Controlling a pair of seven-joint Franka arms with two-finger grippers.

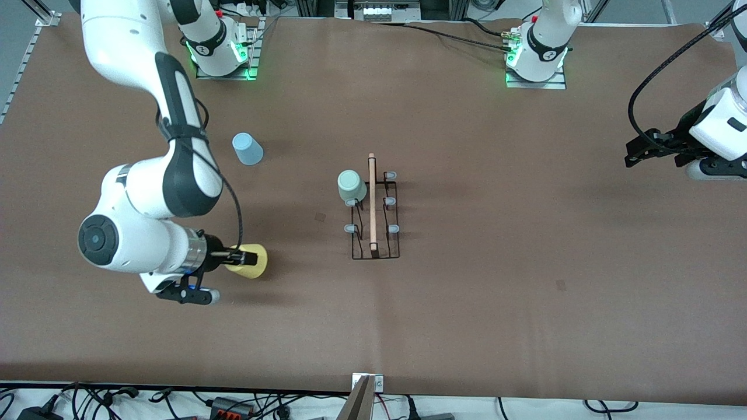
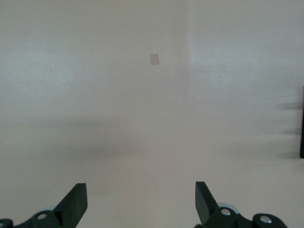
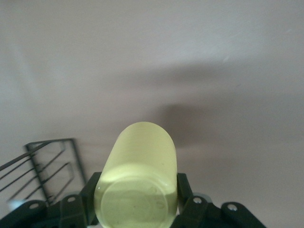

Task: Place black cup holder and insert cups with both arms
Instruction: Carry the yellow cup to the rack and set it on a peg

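The black cup holder (image 1: 375,217) stands mid-table, its wooden rod handle (image 1: 372,201) along the middle and grey-tipped pegs on both sides. The mint green cup (image 1: 352,185) sits upside down on a peg at the rack's farther end. The light blue cup (image 1: 247,149) stands upside down on the table toward the right arm's end. My right gripper (image 1: 238,256) is shut on the yellow cup (image 1: 251,261), held upside down; the right wrist view shows the cup (image 3: 137,175) between the fingers and the rack (image 3: 45,168) beside it. My left gripper (image 2: 141,202) is open and empty, waiting at the left arm's end (image 1: 648,153).
The brown table cover (image 1: 525,291) carries two small dark marks, one (image 1: 320,217) beside the rack and one (image 1: 561,285) nearer the front camera. Cables and a metal bracket (image 1: 366,385) lie along the front edge. The arm bases (image 1: 222,52) stand at the farthest edge.
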